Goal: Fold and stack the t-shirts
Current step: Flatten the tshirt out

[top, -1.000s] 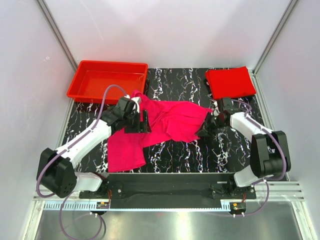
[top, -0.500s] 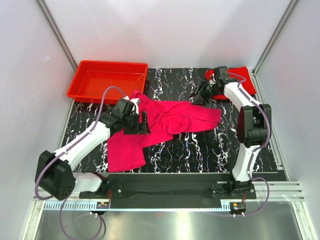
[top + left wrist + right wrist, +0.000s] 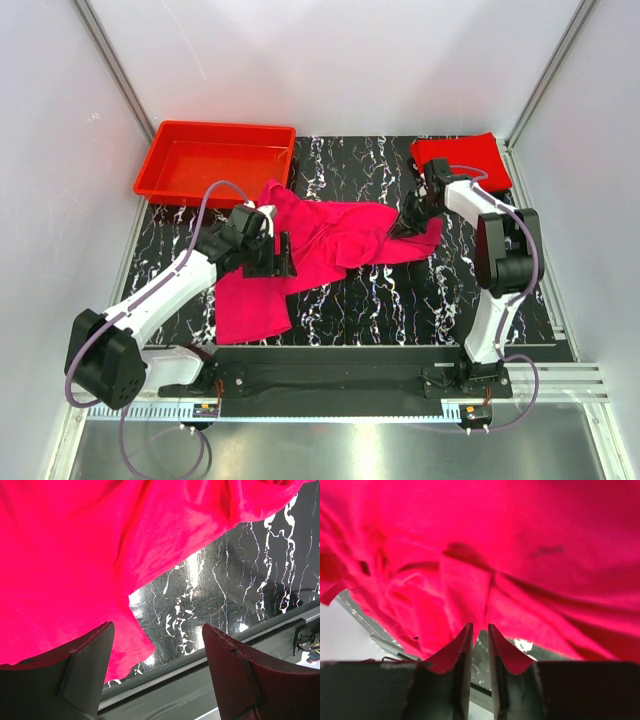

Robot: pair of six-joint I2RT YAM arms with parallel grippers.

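Pink shirt [image 3: 340,240] lies left-to-right mid-table. Right gripper [image 3: 406,226] is at its right end, jaws nearly together, grip unclear. Left gripper [image 3: 280,256] gapes over its left half. Red shirt [image 3: 462,163] sits in the far-right corner.

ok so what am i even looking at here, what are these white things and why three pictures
Two robot arms, left and right, each ending in a two-finger gripper. The wide picture is from a fixed camera above and behind them; the close-ups are from cameras on their wrists, so dark fingers show at the bottom. On the black marbled table lie a rumpled magenta-pink t-shirt, a folded red t-shirt far right and an empty red tray far left. The left gripper hangs open over the pink shirt, holding nothing. The right gripper is slightly open over a fold at that shirt's right edge.
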